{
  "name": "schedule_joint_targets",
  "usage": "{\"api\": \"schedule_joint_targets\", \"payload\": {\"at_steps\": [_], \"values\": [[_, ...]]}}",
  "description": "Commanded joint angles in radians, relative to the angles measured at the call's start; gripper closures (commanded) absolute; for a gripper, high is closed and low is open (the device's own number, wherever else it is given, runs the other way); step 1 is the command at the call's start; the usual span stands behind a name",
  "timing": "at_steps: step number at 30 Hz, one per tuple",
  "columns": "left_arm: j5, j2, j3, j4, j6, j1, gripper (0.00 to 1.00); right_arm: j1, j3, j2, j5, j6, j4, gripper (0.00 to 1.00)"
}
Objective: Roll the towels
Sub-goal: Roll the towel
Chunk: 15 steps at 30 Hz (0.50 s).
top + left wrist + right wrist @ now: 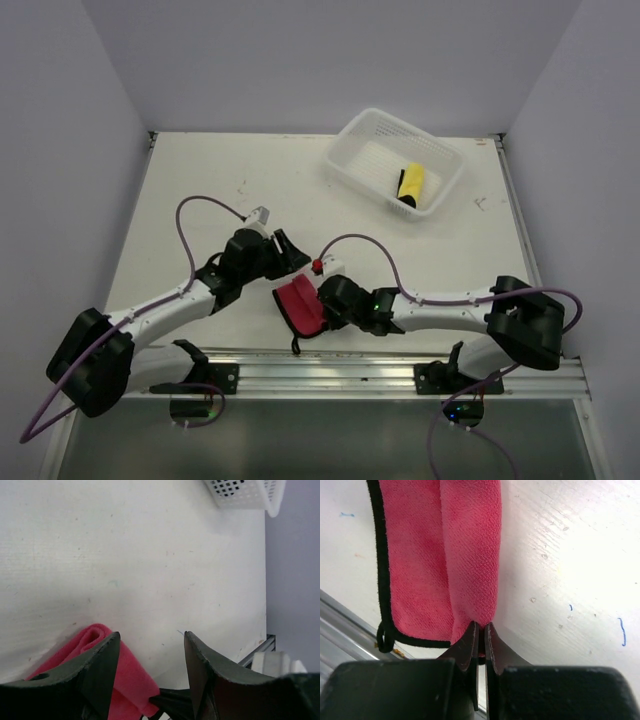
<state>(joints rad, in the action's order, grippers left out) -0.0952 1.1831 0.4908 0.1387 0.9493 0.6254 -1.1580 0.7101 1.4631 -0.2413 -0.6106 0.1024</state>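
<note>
A pink towel (298, 305) with black edging lies partly rolled near the table's front edge. My right gripper (322, 300) is at its right side. In the right wrist view the right gripper (480, 625) is shut on the end of the towel's (440, 555) rolled fold, with a sliver of pink pinched between the jaws. My left gripper (290, 255) hovers just behind the towel, open. In the left wrist view its fingers (150, 637) stand apart over bare table, and the towel (125, 675) lies under the left finger. A yellow rolled towel (411, 184) lies in the basket.
A white mesh basket (375, 113) sits at the back right of the table, its corner showing in the left wrist view (245, 492). A metal rail (400, 365) runs along the front edge right below the towel. Walls enclose the table on three sides.
</note>
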Motion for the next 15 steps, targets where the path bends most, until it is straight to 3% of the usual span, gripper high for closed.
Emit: {"api": "schedule_joint_targets", "payload": {"at_steps": [1, 8, 15], "values": [[0.041, -0.036, 0.084, -0.106, -0.038, -0.012, 0.42, -0.038, 0.058, 0.000, -0.170, 0.077, 0.091, 1.00], [-0.003, -0.027, 0.071, -0.074, -0.001, -0.016, 0.42, -0.126, 0.137, 0.046, -0.325, 0.144, 0.161, 1.00], [-0.055, -0.014, 0.025, 0.007, 0.046, -0.016, 0.42, -0.229, 0.262, 0.205, -0.504, 0.169, 0.301, 1.00]]}}
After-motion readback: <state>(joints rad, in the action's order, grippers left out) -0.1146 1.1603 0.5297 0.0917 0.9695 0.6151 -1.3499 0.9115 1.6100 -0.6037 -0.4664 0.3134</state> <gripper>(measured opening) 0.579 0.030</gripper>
